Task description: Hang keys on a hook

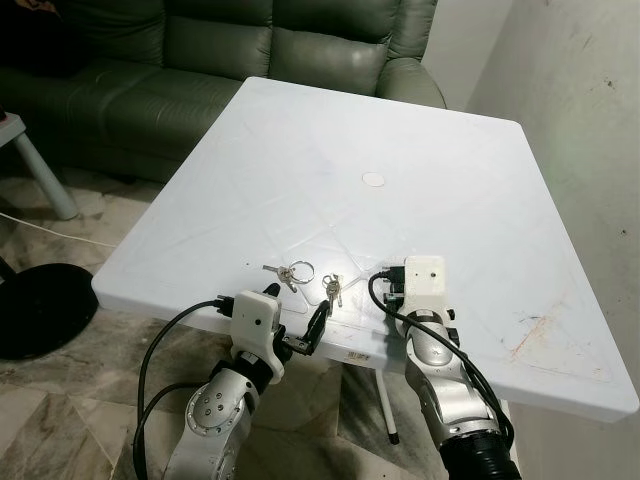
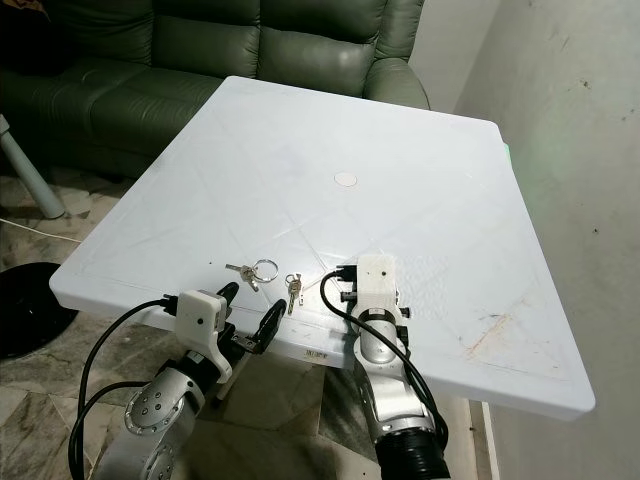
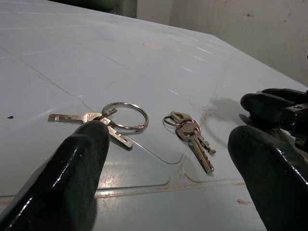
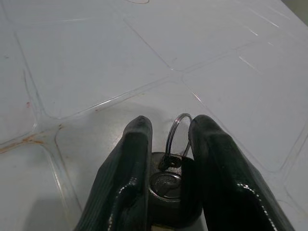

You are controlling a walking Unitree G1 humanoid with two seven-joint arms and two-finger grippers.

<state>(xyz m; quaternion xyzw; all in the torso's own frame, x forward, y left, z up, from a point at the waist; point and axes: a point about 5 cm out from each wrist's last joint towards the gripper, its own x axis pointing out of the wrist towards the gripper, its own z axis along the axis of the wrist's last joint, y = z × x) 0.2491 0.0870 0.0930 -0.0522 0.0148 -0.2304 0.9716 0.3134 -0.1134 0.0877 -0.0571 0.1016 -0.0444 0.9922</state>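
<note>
Nearest, at about 7 o'clock in the head views: left gripper (image 1: 297,322) at the near edge of the white table (image 1: 470,200), fingers (image 3: 72,183) spread wide and holding nothing, tips aimed across the tabletop at the loose keys.

At about 5 o'clock: right gripper (image 4: 168,139) over the table's near edge, silver forearm rising from below, white wrist camera box on top. Fingers (image 4: 127,178) closed to a narrow gap around a dark round-headed key (image 4: 166,185), its thin ring (image 4: 177,130) sticking up between the tips. Pinched from both sides, resting low over the tabletop.

Just beyond the left gripper, flat on the table: two loose bunches. At 11 o'clock of that gripper, a large key ring (image 3: 126,115) with two keys fanned out from it. Just beside it, toward 1 o'clock, a smaller key bunch (image 3: 190,139) on a small ring, blades pointing back at the near edge. Near each other, not touching.

Farther out, near the table's middle at 12 o'clock: a small round cap (image 1: 373,180) set in the surface. Rust-coloured smears (image 1: 525,335) near the table's right front corner.

Beyond the table at 11 to 12 o'clock: green leather sofa (image 1: 250,50). At 9 o'clock on the tiled floor: a round black base (image 1: 40,305). At 2 o'clock: a pale wall (image 1: 590,110).
</note>
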